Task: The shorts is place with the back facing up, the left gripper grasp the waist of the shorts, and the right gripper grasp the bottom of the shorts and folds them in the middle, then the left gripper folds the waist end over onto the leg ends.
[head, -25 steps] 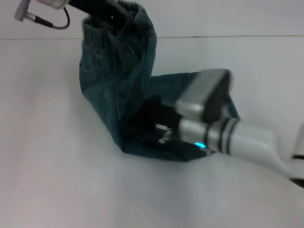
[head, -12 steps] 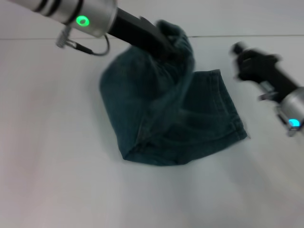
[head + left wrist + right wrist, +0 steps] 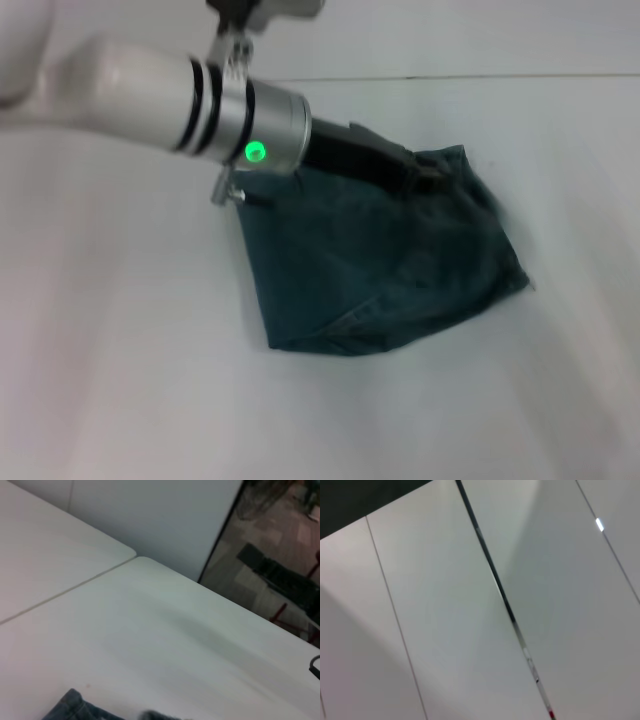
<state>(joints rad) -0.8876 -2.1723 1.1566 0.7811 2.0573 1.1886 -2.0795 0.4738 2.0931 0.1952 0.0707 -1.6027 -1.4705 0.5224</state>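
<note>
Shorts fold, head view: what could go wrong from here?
1. The left gripper sits on the far right corner of the shorts; lifting away could drag that layer back open.
2. The fold looks skewed, with edges apparently not lined up, so it may end untidy.
3. The right gripper is out of view and cannot pin the cloth.

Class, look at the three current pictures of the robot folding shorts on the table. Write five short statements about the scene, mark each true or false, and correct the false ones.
1. The shorts lie folded into a compact shape on the white table. True.
2. The left gripper reaches over the far right part of the shorts. True.
3. The right gripper rests on the shorts in the head view. False: it does not appear in that view.
4. The shorts hang in the air, clear of the table. False: they lie on the table.
5. The light on the left arm's wrist is red. False: it is green.
</note>
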